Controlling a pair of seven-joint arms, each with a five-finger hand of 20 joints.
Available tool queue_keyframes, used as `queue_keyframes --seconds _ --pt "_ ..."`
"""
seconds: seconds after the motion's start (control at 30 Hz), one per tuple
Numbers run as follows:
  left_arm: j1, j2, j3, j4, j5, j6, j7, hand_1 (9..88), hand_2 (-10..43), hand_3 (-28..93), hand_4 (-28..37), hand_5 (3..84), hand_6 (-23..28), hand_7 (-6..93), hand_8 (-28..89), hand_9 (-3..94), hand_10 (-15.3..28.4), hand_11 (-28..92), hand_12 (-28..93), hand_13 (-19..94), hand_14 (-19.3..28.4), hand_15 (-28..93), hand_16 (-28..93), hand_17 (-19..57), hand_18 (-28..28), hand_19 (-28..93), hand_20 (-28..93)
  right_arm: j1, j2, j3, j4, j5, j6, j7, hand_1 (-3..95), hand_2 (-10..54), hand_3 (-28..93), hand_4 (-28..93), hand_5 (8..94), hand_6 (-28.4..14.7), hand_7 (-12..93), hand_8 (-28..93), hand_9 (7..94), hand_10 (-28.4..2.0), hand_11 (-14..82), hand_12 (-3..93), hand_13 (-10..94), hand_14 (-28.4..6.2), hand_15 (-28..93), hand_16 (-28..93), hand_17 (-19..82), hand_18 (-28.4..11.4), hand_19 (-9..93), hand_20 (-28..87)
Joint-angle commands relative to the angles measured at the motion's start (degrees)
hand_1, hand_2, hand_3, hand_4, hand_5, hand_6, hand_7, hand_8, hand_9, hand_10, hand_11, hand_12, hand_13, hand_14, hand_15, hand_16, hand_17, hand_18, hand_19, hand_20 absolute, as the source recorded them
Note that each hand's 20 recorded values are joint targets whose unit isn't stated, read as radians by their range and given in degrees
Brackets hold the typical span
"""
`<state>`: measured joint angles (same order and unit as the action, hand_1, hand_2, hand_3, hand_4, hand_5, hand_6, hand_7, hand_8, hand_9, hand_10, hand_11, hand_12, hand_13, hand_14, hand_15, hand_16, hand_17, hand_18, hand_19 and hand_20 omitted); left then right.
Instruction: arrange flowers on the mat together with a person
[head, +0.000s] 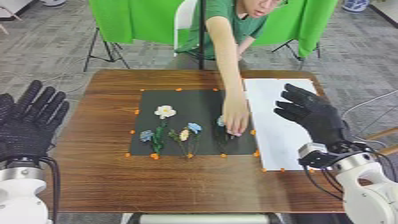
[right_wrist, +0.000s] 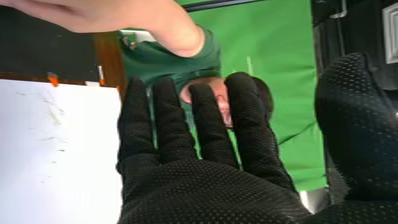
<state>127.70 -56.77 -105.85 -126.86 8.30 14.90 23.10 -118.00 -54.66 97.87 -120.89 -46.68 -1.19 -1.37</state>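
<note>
In the head view my left hand (head: 34, 120) is open at the table's left edge, away from the mat. My right hand (head: 311, 114) is open above the white sheet, holding nothing; in the right wrist view the right hand (right_wrist: 213, 190) has straight fingers. On the dark mat (head: 187, 100) lie a white flower (head: 165, 111), a blue flower with green leaves (head: 147, 135), a cream flower (head: 185, 134) and another blue flower (head: 195, 127). A person's hand (head: 234, 117) covers part of a further blue flower (head: 220, 121) at the mat's right side.
The white sheet (head: 277, 130) lies right of the mat on the wooden table (head: 98, 175). Orange tape pieces (head: 155, 156) dot the borders. The person's arm (head: 226, 60) reaches in from the far side, left of my right hand.
</note>
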Motion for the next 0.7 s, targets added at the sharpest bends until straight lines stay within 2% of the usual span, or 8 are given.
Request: queue_keyframes --seconds 0.03,0.17,0.23,0.4,0.7 --pt "1.3 -0.08 -0.70 -0.20 -1.34 0.63 0.81 23.3 15.4 74 -28.3 46.1 8.5 12.4 -9 40.4 15.5 19 10 30 15.4 33 -7 -6.4 15.4 37 14 -0.1 -0.4 -0.4 0.2 -0.7 -0.6 0.6 26.7 0.3 75 -22 40.3 -2.7 13 -9 36.2 -12.9 3.3 15.9 31 -14.4 8 28 10 -17.0 37 13" --pt "1.6 -0.35 -0.98 -0.36 -1.41 0.62 1.31 23.3 15.5 74 -28.3 46.1 8.5 12.4 -9 40.6 15.5 19 10 30 15.3 33 -7 -6.4 15.4 37 14 0.1 -0.4 -0.5 0.1 -0.6 -0.9 0.7 26.6 0.3 75 -22 40.4 -2.6 13 -9 36.2 -12.9 3.3 15.9 31 -14.3 8 28 11 -17.0 37 13" --pt "1.4 -0.22 -0.82 -0.22 -2.09 0.21 1.47 22.8 16.1 74 -28.3 46.2 8.5 12.4 -9 40.8 15.4 19 10 30 15.2 33 -7 -6.4 15.4 37 14 0.2 -0.3 -0.6 0.1 -0.8 -0.9 0.4 26.7 0.3 75 -22 40.3 -2.7 13 -9 36.2 -12.9 3.3 15.9 31 -14.3 8 28 11 -17.0 37 13" --pt "1.4 -0.50 -0.67 -0.26 -2.12 0.31 1.76 21.1 19.3 70 -28.3 46.9 8.1 12.3 -9 41.7 14.8 19 9 30 15.3 33 -7 -6.4 15.4 37 14 0.1 -0.2 -0.7 0.0 -0.5 -0.5 0.3 26.6 0.4 75 -22 40.2 -2.7 13 -9 36.2 -12.9 3.3 15.9 31 -14.4 8 27 11 -17.0 37 13" --pt "1.8 -0.61 -0.77 -0.41 -2.44 0.20 2.05 20.3 20.4 68 -28.3 47.4 8.1 11.6 -9 42.4 14.9 18 9 31 15.1 32 -7 -6.3 15.5 37 14 1.1 0.1 -1.5 0.2 -0.4 -0.8 0.2 26.3 0.2 75 -22 40.1 -2.7 12 -9 36.0 -12.9 3.2 15.9 31 -14.4 8 27 11 -17.0 37 13"
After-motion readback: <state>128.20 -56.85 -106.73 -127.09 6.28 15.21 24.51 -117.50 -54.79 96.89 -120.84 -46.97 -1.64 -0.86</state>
